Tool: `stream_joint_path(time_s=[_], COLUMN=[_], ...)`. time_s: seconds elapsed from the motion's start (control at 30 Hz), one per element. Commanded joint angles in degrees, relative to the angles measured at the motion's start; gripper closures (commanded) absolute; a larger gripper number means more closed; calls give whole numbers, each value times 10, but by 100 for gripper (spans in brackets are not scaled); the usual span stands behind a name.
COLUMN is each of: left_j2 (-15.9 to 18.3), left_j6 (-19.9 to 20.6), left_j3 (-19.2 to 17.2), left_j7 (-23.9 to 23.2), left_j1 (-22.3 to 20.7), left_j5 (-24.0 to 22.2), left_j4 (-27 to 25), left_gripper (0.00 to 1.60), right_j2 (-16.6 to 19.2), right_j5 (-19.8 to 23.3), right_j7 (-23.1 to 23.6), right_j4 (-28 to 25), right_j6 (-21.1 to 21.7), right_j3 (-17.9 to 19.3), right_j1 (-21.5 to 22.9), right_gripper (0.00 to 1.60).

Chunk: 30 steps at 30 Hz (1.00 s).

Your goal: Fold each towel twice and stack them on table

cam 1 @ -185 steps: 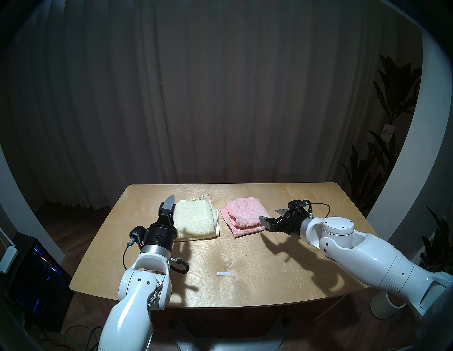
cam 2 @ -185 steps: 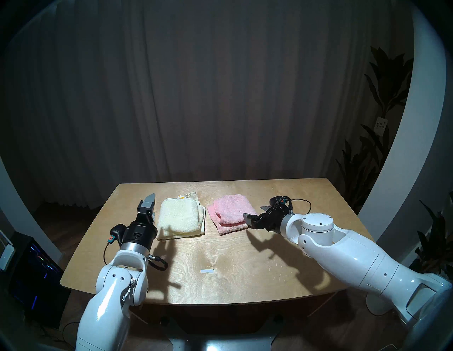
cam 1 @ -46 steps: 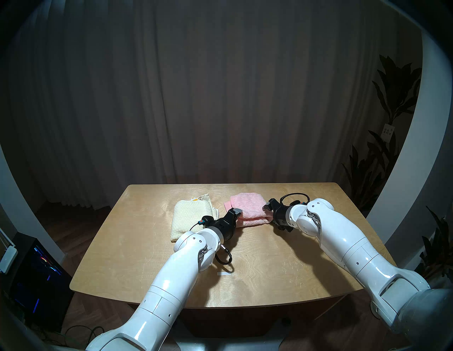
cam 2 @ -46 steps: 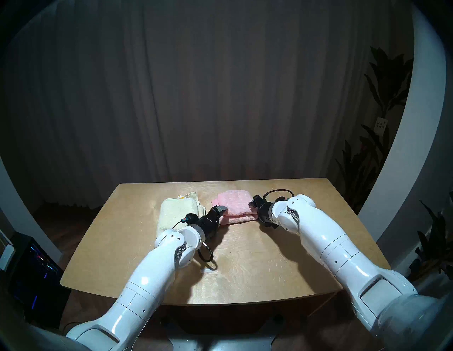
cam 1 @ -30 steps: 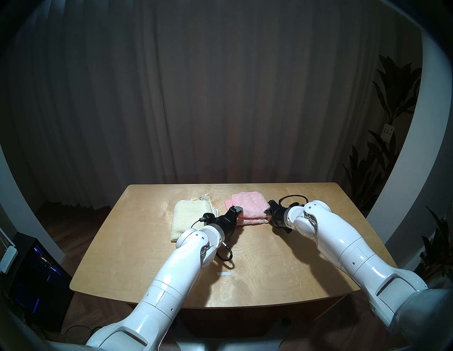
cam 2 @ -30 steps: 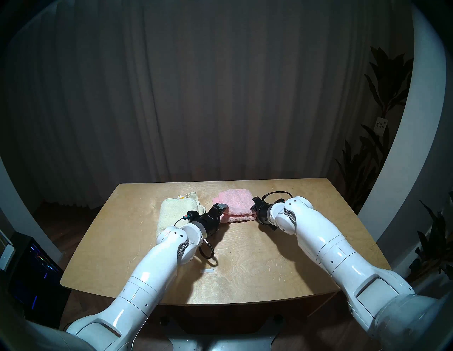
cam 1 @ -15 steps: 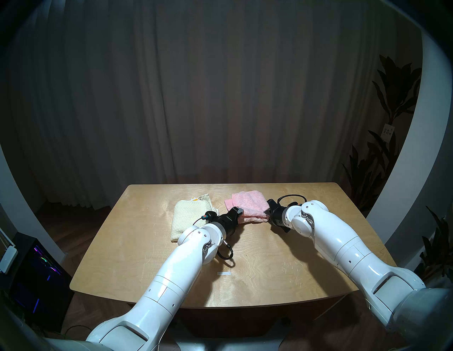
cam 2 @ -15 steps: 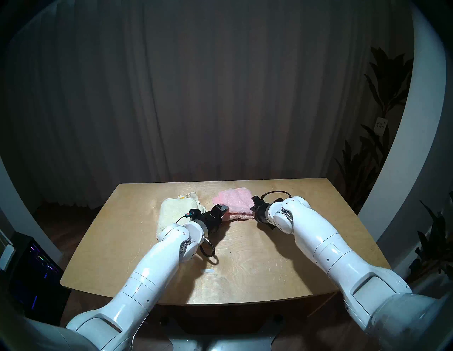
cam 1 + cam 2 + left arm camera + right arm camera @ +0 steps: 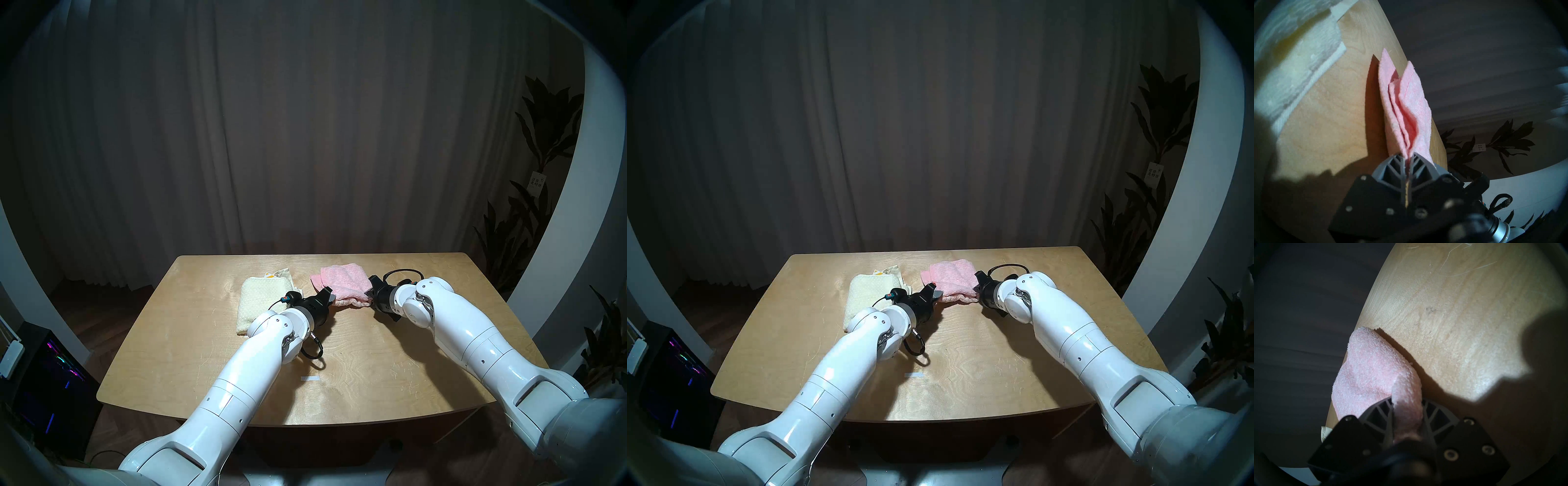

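We are looking down from the head camera at a light wooden table [image 9: 210,366], and both of our arms are reaching toward its far half. The folded pink towel [image 9: 342,283] is lying right of centre there. Our left gripper [image 9: 330,294] is clamping the towel's near left corner; in the left wrist view the grey fingers [image 9: 1398,167] are pressing together with thin pink layers fanning out beyond them. Our right gripper [image 9: 369,293] is grasping the near right corner; in the right wrist view a thick pink fold [image 9: 1407,412] is filling the space between its fingers [image 9: 1432,414]. From the head views the fingertips of both grippers are mostly hiding behind their own black bodies, so only the wrist cameras are showing the grips clearly. Whether the towel's near edge is lifting off the wood is hard to judge.

The cream-yellow towel [image 9: 263,295] is lying folded just left of the pink one, apart from it. Our left wrist is covering its near right part, and in the left wrist view it is appearing only as a pale blur [image 9: 1296,64]. A small white tape strip [image 9: 310,378] is sitting on the near part of the table, beside our left forearm. The room beyond is dim, with dark curtains [image 9: 305,135] behind.
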Motion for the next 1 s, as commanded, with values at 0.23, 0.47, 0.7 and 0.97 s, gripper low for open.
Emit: stream_joint_path(time_s=[0.23,0.47,0.7,0.97], left_j2=[14,28,35,45], left_j6=[-3,-10,-14,-21], left_j3=[6,-4,-5,-15], left_j7=[5,-3,-2,2], left_j1=[31,42,48,63], left_j5=[8,5,8,7], left_j4=[44,-4,-28,-80], left_gripper=[160,160,160,160], right_j2=[8,33,54,69], right_j5=[8,17,20,23], right_j7=[6,39,64,82], right_j4=[-19,-68,-119,-156], right_j6=[4,-6,-20,-35], right_j3=[4,26,49,68], right_j1=[-15,-38,-57,-73], right_gripper=[160,160,160,160])
